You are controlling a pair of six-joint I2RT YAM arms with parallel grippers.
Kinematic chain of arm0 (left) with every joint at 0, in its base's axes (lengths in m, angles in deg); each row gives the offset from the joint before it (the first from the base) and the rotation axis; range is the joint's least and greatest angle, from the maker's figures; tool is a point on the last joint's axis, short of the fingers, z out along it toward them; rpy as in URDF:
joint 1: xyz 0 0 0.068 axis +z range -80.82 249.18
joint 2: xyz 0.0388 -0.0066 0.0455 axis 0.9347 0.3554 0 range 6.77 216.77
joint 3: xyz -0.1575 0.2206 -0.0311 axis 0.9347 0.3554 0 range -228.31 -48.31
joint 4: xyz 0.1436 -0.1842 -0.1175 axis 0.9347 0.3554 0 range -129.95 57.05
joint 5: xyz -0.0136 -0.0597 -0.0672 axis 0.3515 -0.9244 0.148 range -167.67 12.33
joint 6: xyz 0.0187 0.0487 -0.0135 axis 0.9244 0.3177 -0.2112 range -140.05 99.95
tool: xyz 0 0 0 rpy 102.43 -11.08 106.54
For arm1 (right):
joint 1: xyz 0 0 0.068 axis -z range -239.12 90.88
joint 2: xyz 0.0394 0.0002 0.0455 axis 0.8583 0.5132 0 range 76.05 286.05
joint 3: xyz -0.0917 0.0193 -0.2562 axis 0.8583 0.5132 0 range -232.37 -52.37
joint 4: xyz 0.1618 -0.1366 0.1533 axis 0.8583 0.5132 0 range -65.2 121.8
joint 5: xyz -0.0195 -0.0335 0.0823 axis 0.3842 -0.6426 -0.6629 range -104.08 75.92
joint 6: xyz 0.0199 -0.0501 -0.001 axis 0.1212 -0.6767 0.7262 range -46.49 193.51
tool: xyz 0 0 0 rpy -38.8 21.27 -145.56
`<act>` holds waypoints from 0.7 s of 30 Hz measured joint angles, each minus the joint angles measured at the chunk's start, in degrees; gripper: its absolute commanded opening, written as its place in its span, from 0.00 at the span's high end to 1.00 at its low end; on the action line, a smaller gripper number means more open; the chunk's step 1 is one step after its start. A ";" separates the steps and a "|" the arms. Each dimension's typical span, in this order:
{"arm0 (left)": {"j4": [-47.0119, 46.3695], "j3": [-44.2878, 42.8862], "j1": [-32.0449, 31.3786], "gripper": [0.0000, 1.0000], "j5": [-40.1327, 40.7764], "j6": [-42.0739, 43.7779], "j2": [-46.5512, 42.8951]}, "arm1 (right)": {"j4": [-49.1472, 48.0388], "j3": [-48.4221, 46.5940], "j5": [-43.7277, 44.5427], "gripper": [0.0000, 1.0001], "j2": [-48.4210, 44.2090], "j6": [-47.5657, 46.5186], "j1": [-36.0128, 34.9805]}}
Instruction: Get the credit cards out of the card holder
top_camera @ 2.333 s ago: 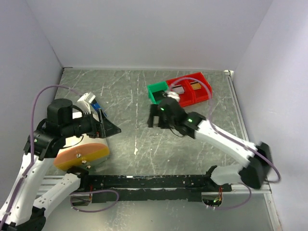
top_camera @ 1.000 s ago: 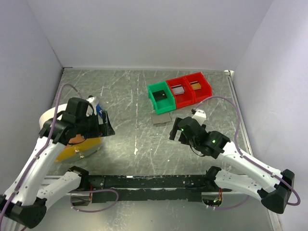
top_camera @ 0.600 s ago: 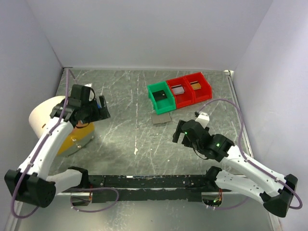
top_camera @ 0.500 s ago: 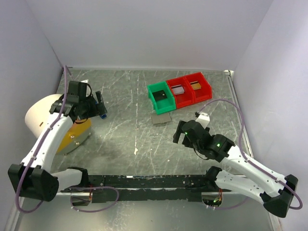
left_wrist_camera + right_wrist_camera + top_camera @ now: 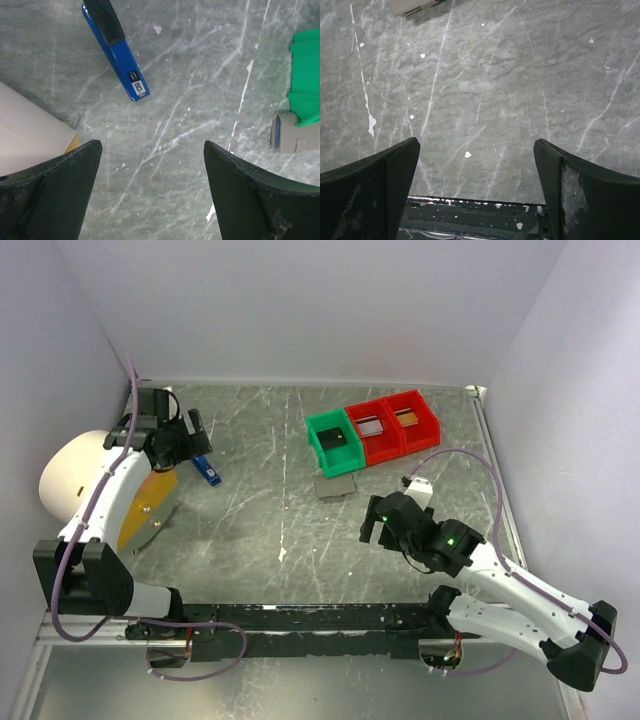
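Scratched grey table (image 5: 270, 430), white walls. Card holder (image 5: 335, 487) lies flat, just in front of green tray (image 5: 335, 440). L gripper (image 5: 178, 438) near blue gadget (image 5: 207, 472), R gripper (image 5: 375, 525) nearer holder: both spread wide, empty. If you pinch shallow, holder prob. skids or jams vs tray.

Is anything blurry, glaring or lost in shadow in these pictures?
Top external view: soft, even light, only faint shadows on the table. Left wrist view: blue gadget sharp, the camera's own fingers dark and soft. Right wrist view: table surface crisp, no glare.

Scratched grey marble-like table (image 5: 260, 510)
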 measured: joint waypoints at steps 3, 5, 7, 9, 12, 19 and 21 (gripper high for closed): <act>-0.13 -1.70 1.77 0.05 -0.04 0.22 2.03 | 0.02 0.00 -0.24 0.00 0.35 -0.09 0.00; -0.74 -2.03 2.69 0.05 -0.26 0.22 2.64 | 0.00 0.02 -0.44 0.00 0.35 -0.09 0.00; -1.20 -2.03 3.13 0.05 -0.85 0.13 2.78 | -0.04 0.09 -0.50 0.00 0.33 -0.09 0.00; -1.29 -2.27 3.37 0.05 -2.97 0.13 3.06 | -0.04 0.26 -0.46 0.00 0.35 -0.13 0.00; -1.88 -2.71 3.43 0.05 -8.50 0.09 3.34 | -0.02 0.22 0.42 0.00 0.76 -0.46 0.00; -4.79 0.37 -1.03 0.05 -16.72 -1.88 -6.29 | -2.54 -3.10 2.34 0.00 7.85 -7.10 4.98; -5.73 2.78 -2.86 0.05 -18.18 -2.21 -11.74 | -5.25 -4.26 0.24 0.00 10.29 -10.67 8.59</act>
